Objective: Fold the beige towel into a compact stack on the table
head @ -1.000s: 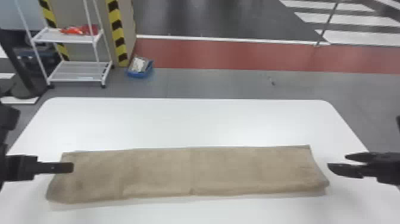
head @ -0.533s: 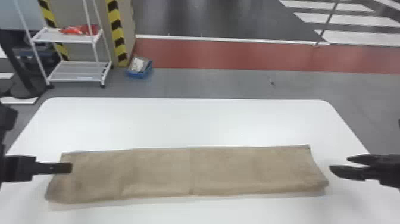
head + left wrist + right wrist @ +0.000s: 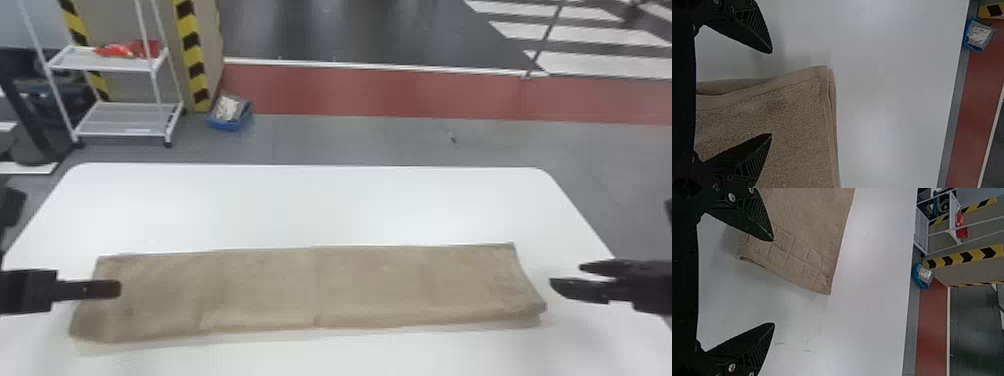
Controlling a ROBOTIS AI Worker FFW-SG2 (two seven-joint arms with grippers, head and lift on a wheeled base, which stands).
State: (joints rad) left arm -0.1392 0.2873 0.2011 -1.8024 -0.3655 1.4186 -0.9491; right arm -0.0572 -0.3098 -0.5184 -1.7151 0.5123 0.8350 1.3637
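The towel lies flat on the table, folded into a long strip with its ends to my left and right. My left fingers are wide open at the left end, one above the cloth and one out past it. My right fingers are wide open too, by the right end. I hold nothing with either.

I think I should now fold one end in toward the middle. To do it well, I should go low, get all the layers between my fingers and shut them softly. If I grab only the top layer, the rest may bunch up. Then I should bring the end over slowly and line up the long sides before letting go.

Past the table, a blue box sits near a rack.
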